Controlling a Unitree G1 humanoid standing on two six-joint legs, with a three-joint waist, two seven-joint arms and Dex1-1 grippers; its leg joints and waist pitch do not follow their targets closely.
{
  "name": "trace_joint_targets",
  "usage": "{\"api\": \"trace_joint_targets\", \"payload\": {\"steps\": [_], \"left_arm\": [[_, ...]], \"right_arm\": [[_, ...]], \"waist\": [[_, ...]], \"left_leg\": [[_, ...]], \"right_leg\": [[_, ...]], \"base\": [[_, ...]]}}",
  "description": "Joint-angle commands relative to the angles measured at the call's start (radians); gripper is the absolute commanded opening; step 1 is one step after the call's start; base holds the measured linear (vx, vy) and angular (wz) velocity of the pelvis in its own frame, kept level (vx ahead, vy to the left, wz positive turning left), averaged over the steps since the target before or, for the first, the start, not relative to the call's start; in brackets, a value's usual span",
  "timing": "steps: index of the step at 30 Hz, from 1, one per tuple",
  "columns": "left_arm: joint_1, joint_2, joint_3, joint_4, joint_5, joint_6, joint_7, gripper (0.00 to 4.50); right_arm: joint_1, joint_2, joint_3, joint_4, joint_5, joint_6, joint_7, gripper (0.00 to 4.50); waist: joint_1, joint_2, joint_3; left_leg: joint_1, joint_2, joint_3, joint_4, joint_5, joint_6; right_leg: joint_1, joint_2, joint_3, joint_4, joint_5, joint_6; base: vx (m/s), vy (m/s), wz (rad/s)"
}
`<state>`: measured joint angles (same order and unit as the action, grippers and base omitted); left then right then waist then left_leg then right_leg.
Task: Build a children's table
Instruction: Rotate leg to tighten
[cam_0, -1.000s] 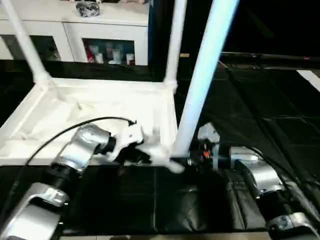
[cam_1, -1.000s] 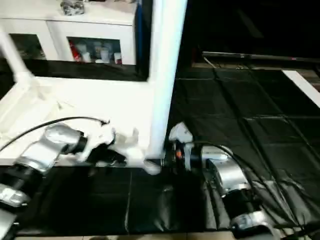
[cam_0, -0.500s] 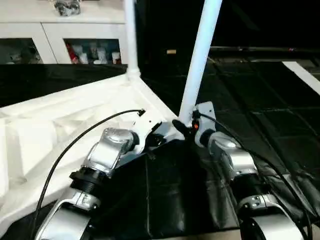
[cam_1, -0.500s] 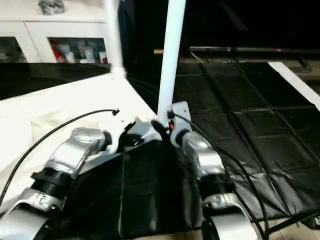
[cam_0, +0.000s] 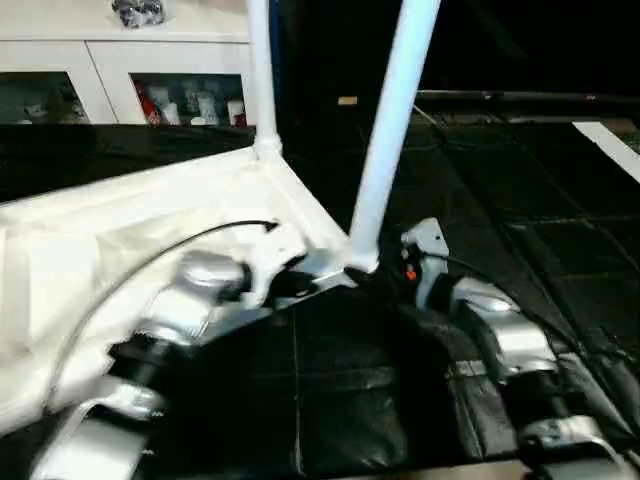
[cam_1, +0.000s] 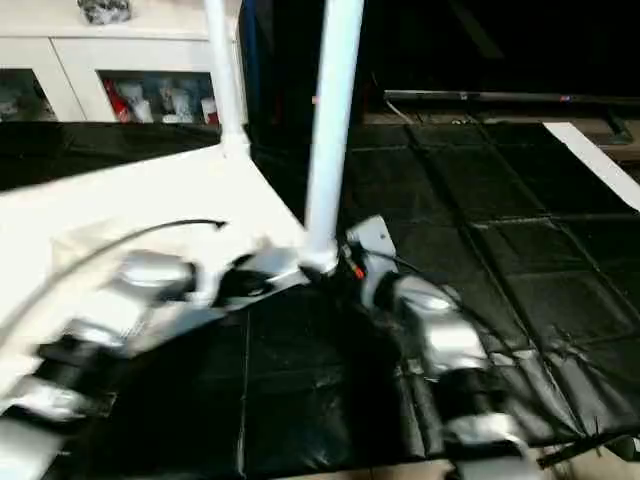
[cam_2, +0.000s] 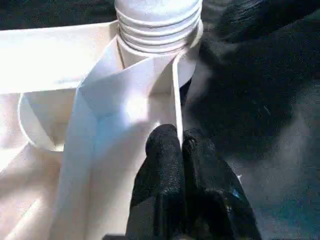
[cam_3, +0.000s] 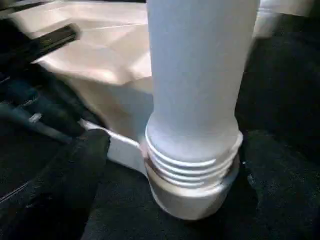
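Two legs are seen upright in corner sockets of the inverted tabletop (cam_0: 120, 215); the near leg (cam_0: 385, 140) seems only partly threaded. The tabletop's rim is pinched by the left gripper (cam_2: 180, 145); the right gripper (cam_3: 165, 165) is spread wide around the near leg.

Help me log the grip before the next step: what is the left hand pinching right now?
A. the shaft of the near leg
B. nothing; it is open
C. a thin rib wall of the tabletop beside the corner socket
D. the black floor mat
C: in the left wrist view the left hand is shut on a thin rib of the tabletop, just below the near leg.
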<state>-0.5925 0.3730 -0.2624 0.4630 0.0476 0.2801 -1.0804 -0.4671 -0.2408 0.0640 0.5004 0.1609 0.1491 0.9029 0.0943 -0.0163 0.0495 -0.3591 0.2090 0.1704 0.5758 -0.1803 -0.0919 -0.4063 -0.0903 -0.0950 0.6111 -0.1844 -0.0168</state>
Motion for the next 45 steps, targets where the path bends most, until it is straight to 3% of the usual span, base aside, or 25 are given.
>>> {"api": "trace_joint_targets", "payload": {"steps": [1,6,14,18,37,45], "left_arm": [[-0.024,0.014,-0.032,-0.028,-0.022,-0.076,-0.098,0.0],[-0.01,0.099,-0.089,-0.03,-0.034,-0.16,-0.276,0.0],[-0.015,0.133,-0.13,-0.017,-0.027,-0.235,-0.37,0.0],[-0.019,0.134,-0.138,-0.013,-0.024,-0.252,-0.385,0.0],[-0.021,0.119,-0.138,0.003,-0.019,-0.272,-0.382,0.0],[-0.015,0.114,-0.132,0.009,-0.02,-0.268,-0.367,0.0]], "right_arm": [[-0.006,-0.049,0.016,-0.029,0.007,-0.02,0.094,4.48],[-0.015,-0.168,0.076,-0.064,0.032,-0.002,0.332,4.48],[-0.021,-0.209,0.148,-0.072,0.033,-0.043,0.503,4.48],[-0.025,-0.201,0.171,-0.072,0.027,-0.046,0.518,4.48],[-0.046,-0.156,0.188,-0.003,0.015,-0.062,0.489,2.84],[-0.035,-0.153,0.192,-0.006,0.014,-0.064,0.491,2.55]], "waist": [[0.003,0.006,-0.067],[0.024,0.013,-0.068],[0.034,0.0,-0.066],[0.042,0.0,-0.066],[0.044,-0.002,-0.07],[0.044,-0.003,-0.069]], "left_leg": [[0.01,0.022,0.004,-0.058,-0.165,0.059],[0.008,0.027,0.004,-0.054,-0.154,0.066],[0.004,0.028,0.004,-0.053,-0.181,0.056],[0.005,0.029,0.004,-0.054,-0.175,0.051],[0.003,0.027,0.004,-0.052,-0.15,0.046],[0.002,0.027,0.003,-0.052,-0.156,0.045]], "right_leg": [[0.061,-0.053,0.054,-0.065,-0.102,-0.231],[0.061,-0.05,0.052,-0.054,-0.049,-0.252],[0.06,-0.058,0.053,-0.058,-0.133,-0.241],[0.057,-0.059,0.053,-0.058,-0.153,-0.23],[0.058,-0.057,0.052,-0.052,-0.126,-0.225],[0.059,-0.058,0.052,-0.054,-0.138,-0.221]], "base": [[0.0,0.0,0.0],[0.0,0.0,0.0],[0.0,0.0,0.0],[0.0,0.0,0.0],[0.0,0.0,0.0],[0.0,0.0,0.0]]}}
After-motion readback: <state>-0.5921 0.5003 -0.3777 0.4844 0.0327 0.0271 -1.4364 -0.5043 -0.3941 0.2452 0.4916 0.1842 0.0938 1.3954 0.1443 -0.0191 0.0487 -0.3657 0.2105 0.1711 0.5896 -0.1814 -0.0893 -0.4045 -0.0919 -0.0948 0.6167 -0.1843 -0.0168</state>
